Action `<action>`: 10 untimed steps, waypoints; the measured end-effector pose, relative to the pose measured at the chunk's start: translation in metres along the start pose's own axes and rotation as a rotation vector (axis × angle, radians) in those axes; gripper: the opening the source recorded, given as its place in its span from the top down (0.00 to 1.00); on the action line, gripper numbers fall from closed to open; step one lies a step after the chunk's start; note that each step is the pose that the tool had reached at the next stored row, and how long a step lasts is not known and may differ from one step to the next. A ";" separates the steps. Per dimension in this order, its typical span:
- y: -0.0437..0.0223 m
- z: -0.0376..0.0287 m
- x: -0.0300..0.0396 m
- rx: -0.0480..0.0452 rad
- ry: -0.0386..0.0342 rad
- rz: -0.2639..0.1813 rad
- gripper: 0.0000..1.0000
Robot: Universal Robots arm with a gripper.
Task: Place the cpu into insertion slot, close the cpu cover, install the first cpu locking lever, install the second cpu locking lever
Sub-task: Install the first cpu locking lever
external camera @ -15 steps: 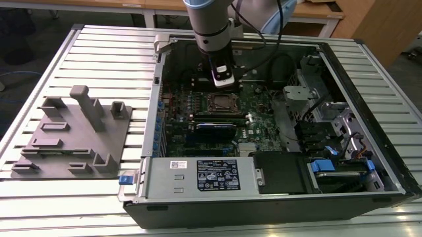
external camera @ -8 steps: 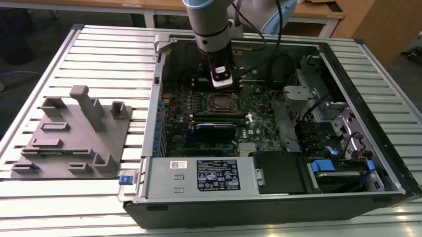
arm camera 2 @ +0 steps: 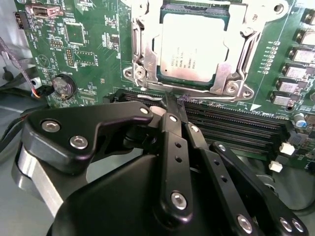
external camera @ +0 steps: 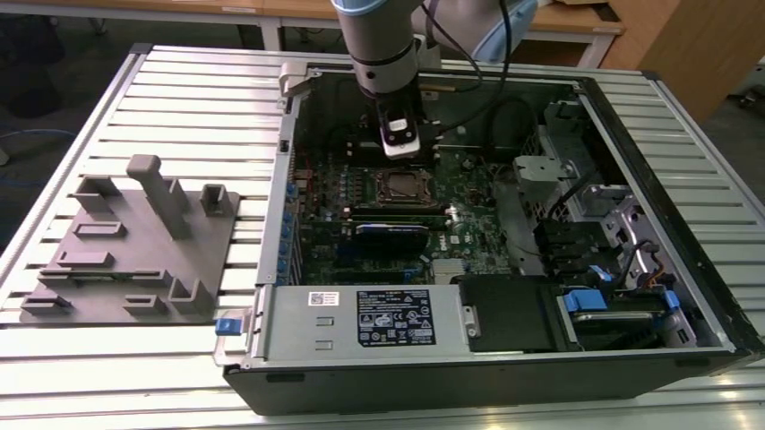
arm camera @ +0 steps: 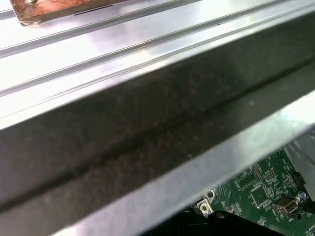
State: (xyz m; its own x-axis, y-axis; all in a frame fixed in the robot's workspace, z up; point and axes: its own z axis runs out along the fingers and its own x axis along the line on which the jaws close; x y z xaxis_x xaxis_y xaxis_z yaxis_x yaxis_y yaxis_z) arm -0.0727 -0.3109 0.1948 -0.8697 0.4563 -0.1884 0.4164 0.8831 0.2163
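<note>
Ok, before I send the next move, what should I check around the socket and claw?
1. cpu in the insertion slot: ok, lying flat.
2. cpu cover down: ok, its frame lies over the cpu's edges.
3. Both locking levers latched: cannot tell.
4. claw empty: ok, shut on nothing.
5. claw clear of the slot: ok, its tip sits short of it, by the memory slots.

cpu [arm camera 2: 194, 46] in insertion slot [external camera: 382, 192], cpu cover [arm camera 2: 147, 54] down around it, fingers [arm camera 2: 173, 142] nearby
</note>
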 end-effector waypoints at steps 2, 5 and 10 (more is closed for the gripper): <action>0.0003 0.0001 0.0002 0.0012 -0.0011 0.003 0.89; 0.0004 0.0003 0.0006 0.0036 -0.0042 0.003 0.89; 0.0003 0.0012 0.0008 0.0229 -0.0190 0.000 0.89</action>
State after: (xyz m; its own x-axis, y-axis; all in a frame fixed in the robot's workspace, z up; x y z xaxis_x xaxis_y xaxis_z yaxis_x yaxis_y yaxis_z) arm -0.0730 -0.3102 0.1935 -0.8647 0.4578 -0.2066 0.4224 0.8854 0.1943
